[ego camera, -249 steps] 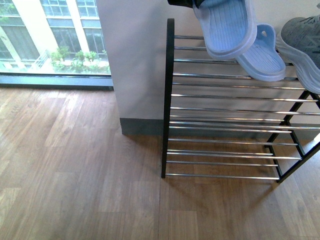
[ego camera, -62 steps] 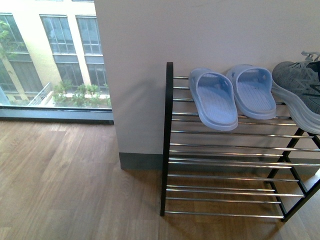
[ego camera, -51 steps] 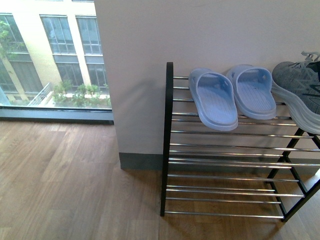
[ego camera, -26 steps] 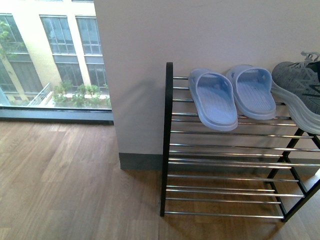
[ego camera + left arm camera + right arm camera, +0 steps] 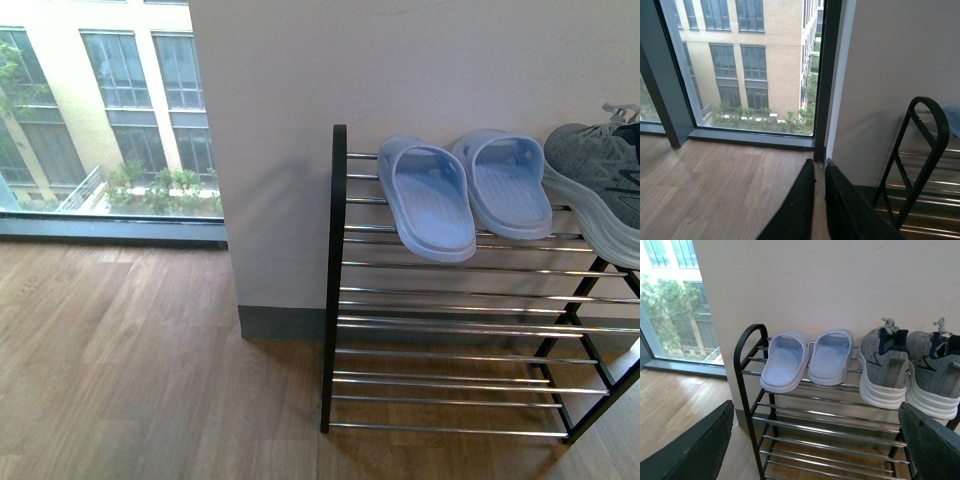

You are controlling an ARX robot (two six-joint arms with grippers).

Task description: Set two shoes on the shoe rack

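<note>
Grey knit shoes [image 5: 910, 372] top chrome-barred rack [image 5: 805, 415].

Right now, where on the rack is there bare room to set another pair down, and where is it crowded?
The top tier is crowded: the blue slippers and the grey sneakers sit side by side along the wall and fill nearly its whole width. The lower tiers of the shoe rack show only bare chrome bars. The wood floor left of the rack, under the window, is also bare.
</note>
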